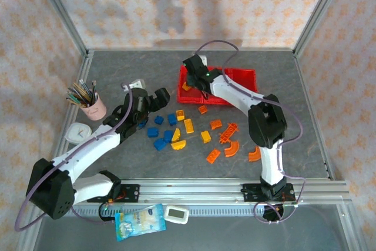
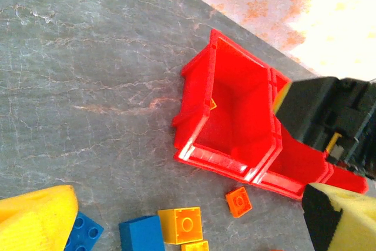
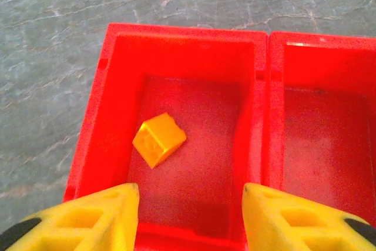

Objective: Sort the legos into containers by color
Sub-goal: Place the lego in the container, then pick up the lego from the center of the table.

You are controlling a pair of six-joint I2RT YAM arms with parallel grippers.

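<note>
- Right gripper (image 3: 191, 207) hangs over the end bin of the red containers (image 3: 262, 104), with its yellow fingers spread and nothing between them.
- One yellow-orange lego (image 3: 158, 140) lies tilted on that bin's floor.
- Left gripper (image 1: 154, 100) is over the grey table (image 1: 117, 69) beside the blue pieces (image 1: 160, 136), jaws apart and empty.
- Yellow pieces (image 1: 188, 126) and orange pieces (image 1: 228, 139) lie scattered near the tray.
</note>
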